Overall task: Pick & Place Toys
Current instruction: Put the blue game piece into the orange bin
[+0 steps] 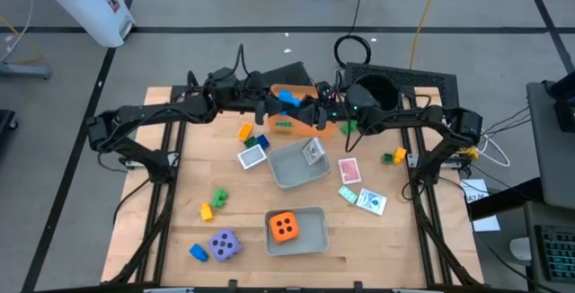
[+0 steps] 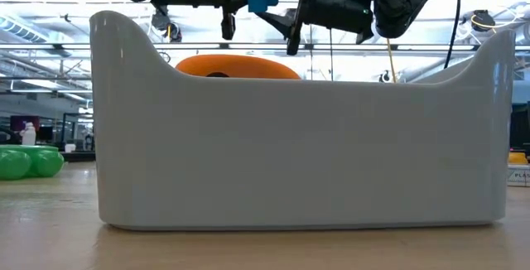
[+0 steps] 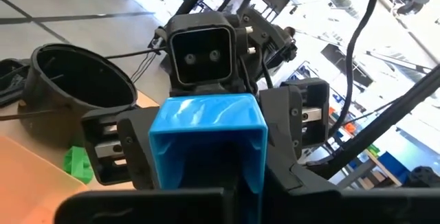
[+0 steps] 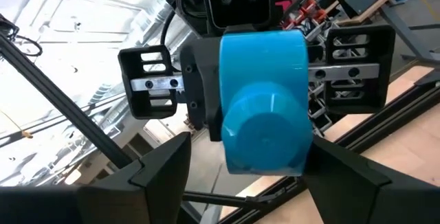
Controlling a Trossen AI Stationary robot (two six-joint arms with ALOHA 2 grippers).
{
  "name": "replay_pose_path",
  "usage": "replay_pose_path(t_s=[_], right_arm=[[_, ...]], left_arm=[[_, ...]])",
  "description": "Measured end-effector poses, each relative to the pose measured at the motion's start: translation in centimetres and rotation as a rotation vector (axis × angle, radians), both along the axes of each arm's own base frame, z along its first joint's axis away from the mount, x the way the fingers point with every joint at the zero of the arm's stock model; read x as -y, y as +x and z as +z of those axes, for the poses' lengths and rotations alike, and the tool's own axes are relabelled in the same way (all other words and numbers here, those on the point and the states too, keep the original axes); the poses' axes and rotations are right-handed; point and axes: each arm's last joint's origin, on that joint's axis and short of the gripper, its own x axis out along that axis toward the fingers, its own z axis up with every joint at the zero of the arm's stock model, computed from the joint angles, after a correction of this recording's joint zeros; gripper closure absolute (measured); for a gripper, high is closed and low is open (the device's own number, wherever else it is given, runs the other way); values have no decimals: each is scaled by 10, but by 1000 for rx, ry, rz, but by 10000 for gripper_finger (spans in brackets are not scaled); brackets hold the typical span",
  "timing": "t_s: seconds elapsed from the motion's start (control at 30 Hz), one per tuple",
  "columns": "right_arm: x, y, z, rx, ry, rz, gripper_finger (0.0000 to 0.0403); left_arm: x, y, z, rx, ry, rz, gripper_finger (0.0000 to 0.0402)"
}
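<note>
- High view: both arms reach inward from the table's sides and meet over its far middle, above the orange tray. The left gripper holds a blue brick in the air, and the right gripper faces it from the other side, just beside the brick. A green brick lies in the orange tray. On the wooden table sit a grey tray with a card in it and a second grey tray holding the orange die. The purple die stands near the front, with a small blue brick beside it. Pink card and teal cards lie to the right of the trays.
- Low view: the wall of a grey tray fills the picture, the orange die's top showing above it. Overhead, the two grippers point toward each other, level, with the blue brick between them.
- Left wrist view: the left fingers are clamped on the blue brick; the right gripper faces it, fingers apart on either side. The black pot stands beyond.
- Right wrist view: the right fingers stand apart either side of the blue brick, not visibly pressing it, while the left gripper holds it.
</note>
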Motion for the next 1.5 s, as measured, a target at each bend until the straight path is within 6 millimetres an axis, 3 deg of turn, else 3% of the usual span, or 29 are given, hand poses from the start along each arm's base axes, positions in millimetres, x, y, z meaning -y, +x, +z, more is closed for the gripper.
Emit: replay_pose_path(t_s=[0.13,0.23,0.63,0.77,0.9,1.0,1.5], right_arm=[[0,0,-1,-4,-4,-4,151],[0,0,-1,-5,-8,-6,163],[1,1,-5,-40,-29,-43,266],[1,1,-4,-31,-30,-41,263],[1,1,-4,-31,-34,-44,246],[1,1,-4,-30,-45,-46,257],[1,1,-3,-21,-56,-49,263]], left_arm=[[0,0,0,0,-3,1,394],[0,0,0,0,-6,1,382],[0,0,0,-5,-13,-5,388],[1,0,-1,-7,-11,-12,374],[2,0,-1,-8,-6,-22,389],[2,0,-1,-10,-7,-27,394],[3,0,1,8,43,-63,234]])
